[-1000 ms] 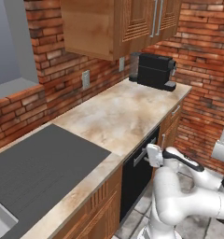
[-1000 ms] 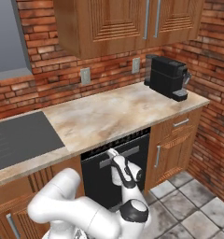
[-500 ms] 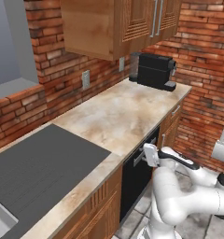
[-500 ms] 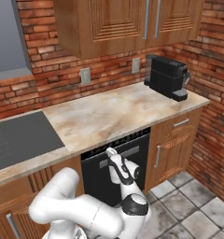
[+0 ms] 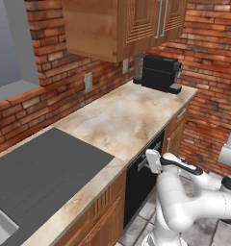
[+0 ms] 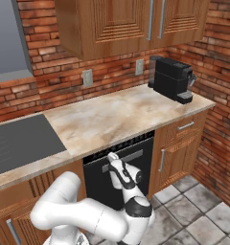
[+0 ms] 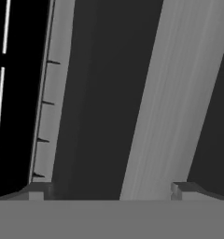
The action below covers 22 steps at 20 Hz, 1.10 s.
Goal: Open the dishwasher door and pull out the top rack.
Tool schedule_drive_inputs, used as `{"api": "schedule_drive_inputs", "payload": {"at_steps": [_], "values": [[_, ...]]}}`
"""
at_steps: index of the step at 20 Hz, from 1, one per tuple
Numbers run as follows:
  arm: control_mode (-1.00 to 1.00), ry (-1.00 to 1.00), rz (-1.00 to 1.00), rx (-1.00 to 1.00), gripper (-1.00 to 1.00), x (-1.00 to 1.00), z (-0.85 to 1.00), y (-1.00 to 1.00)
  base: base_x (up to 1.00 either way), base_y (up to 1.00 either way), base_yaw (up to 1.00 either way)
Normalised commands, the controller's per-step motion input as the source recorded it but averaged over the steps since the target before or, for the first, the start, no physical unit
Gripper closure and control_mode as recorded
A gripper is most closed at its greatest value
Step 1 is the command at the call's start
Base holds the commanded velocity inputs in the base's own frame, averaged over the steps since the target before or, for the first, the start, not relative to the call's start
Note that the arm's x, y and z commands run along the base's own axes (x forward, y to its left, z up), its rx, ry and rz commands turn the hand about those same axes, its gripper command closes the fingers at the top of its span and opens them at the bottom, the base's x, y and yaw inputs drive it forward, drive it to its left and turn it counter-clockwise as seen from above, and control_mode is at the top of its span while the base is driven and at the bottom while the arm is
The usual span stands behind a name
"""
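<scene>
The dishwasher door (image 6: 142,168) is a glossy black panel under the marble counter, and it stands shut. Its silver bar handle (image 6: 134,157) runs across near the top edge. My gripper (image 6: 112,156) is pressed up to the left part of that handle, also seen from the other side as the gripper (image 5: 149,161) against the door (image 5: 135,186). In the hand view the handle (image 7: 179,93) crosses between my open fingertips (image 7: 37,190), closer to the right one, with the gripper (image 7: 111,191) not clamped on it. The top rack is hidden behind the shut door.
A black coffee machine (image 6: 173,79) stands at the counter's right end. A dark sink drainboard lies at the left. Wooden cabinet doors and a drawer (image 6: 183,143) flank the dishwasher on the right. A brick wall (image 6: 222,95) closes the corner above the tiled floor (image 6: 193,201).
The hand has moved up and in toward the dishwasher door, reaching the handle bar. The jaws have stayed open and the door has not moved.
</scene>
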Motion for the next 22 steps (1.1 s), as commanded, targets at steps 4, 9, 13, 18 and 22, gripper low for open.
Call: {"api": "schedule_drive_inputs", "payload": {"at_steps": [4, 9, 13, 18, 22], "values": [[-1.0, 0.0, 0.01, 0.04, -1.0, 0.0, -0.34, 0.0, 0.0, 0.0, 0.0], [-1.0, 0.0, 0.02, 0.05, -1.0, 0.0, -0.32, 0.0, 0.0, 0.0, 0.0], [-1.0, 0.0, 0.02, 0.07, -1.0, 0.0, -0.3, 0.0, 0.0, 0.0, 0.0], [-1.0, 0.0, 0.03, 0.07, -1.0, 0.0, -0.31, 0.0, 0.0, 0.0, 0.0], [-1.0, -0.01, 0.03, 0.07, -1.0, 0.0, -0.33, 0.0, 0.0, 0.0, 0.0]]}}
